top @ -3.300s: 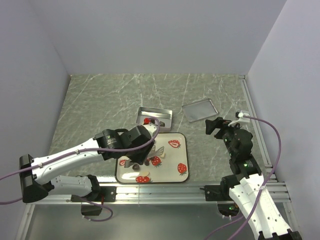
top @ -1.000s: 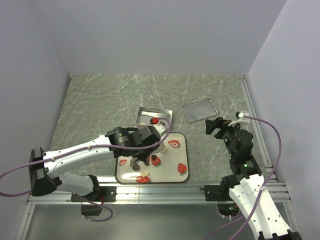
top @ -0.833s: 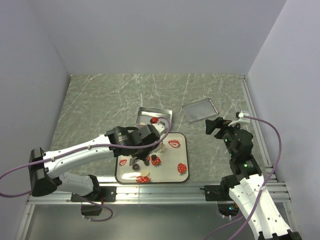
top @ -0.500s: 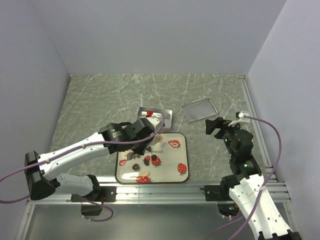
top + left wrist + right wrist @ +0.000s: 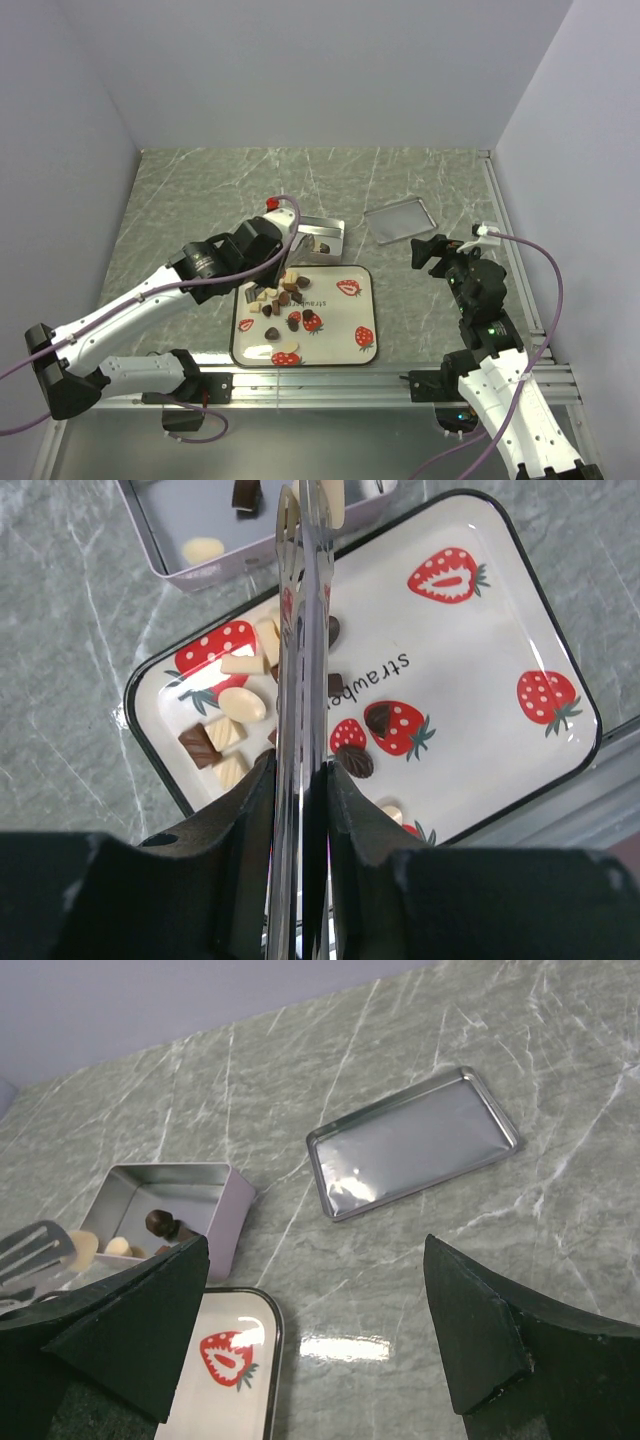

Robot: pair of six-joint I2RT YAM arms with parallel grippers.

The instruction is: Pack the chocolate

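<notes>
Green-marbled tabletop (image 5: 200, 200): left gripper (image 5: 300, 790) is clamped on a pair of slotted tongs (image 5: 300, 630), a cream piece at its tip by the tin (image 5: 200, 575). That tin sits at the strawberry tray's (image 5: 480, 640) 12 o'clock. Chocolate (image 5: 243, 705) clusters at the tray's 10 o'clock. Right gripper (image 5: 316, 1250) gapes wide, the lid (image 5: 412, 1140) at the tray's 2 o'clock.

The green marbled table (image 5: 200, 190) carries a strawberry-print tray (image 5: 340, 310), an open tin (image 5: 335, 228) and a flat metal lid (image 5: 399, 220)
</notes>
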